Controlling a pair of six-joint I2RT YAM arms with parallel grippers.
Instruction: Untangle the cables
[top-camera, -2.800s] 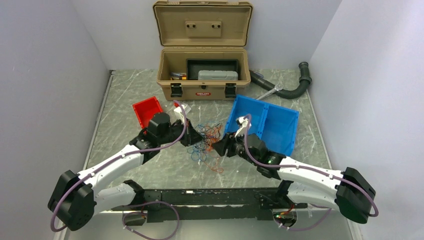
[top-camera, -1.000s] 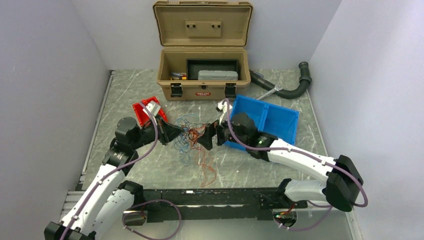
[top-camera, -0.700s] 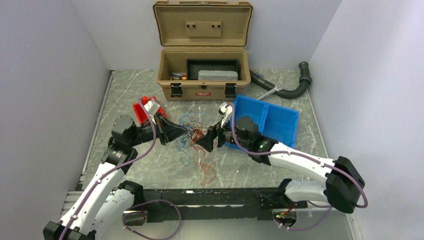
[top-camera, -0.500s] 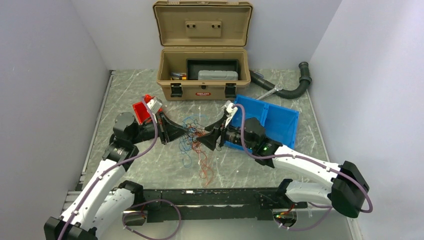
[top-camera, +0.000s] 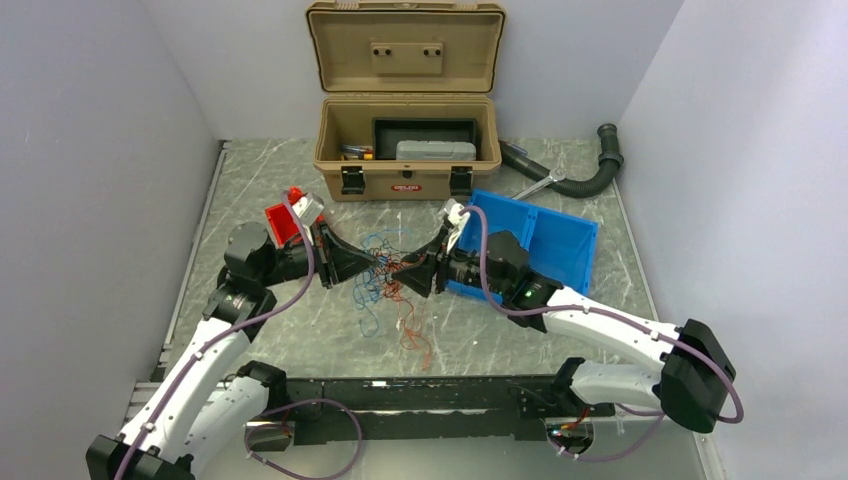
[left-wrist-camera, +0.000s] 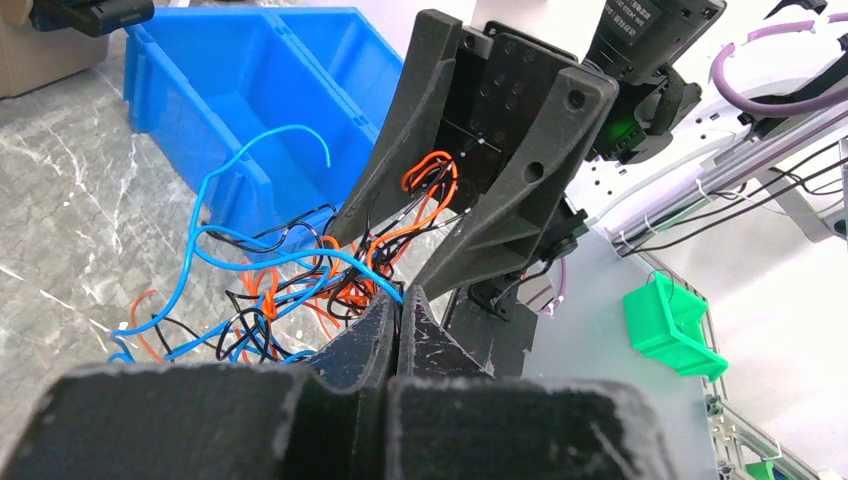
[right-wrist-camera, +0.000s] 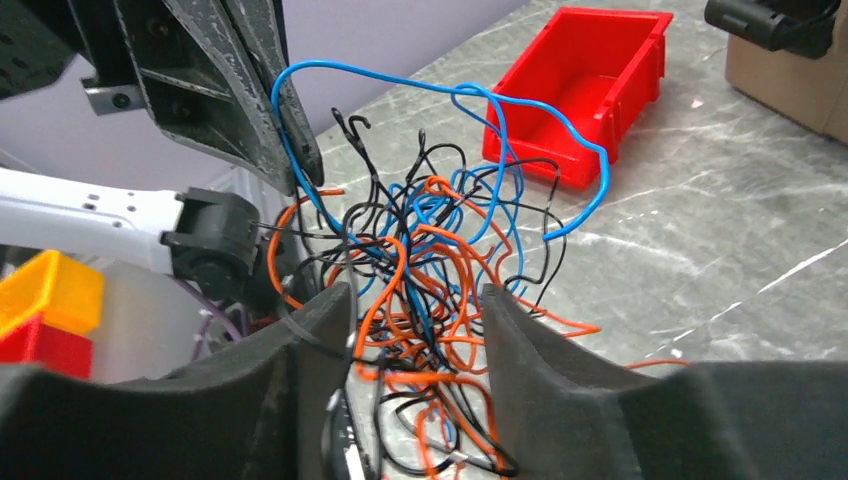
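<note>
- Left tool (left-wrist-camera: 400, 300) pressed fully shut, a blue strand of the cables (right-wrist-camera: 430, 240) seemingly pinched at its very tip.
- Right tool (right-wrist-camera: 415, 292) with jaws standing apart, orange, black and blue strands threaded through the gap (whether any strand is truly gripped there: cannot tell).
- Cables bunched in the air between the two tool tips, above the middle of the counter (top-camera: 300, 330), loose orange ends trailing down onto it towards the near edge.
- Tools nose to nose, nearly touching: left tool on the left of the knot, right tool on its right, blue bin (top-camera: 560, 250) just behind the right one.
- Key relation: knot straight ahead of the right tool and inside its jaws, so the right arm the nearer; long run of the tangle across the line joining the two tools.
- Likely next: pinch on the right, then draw apart along that line.
- Risk: whole clump caught at once, giving a tighter knot instead of freed strands.
</note>
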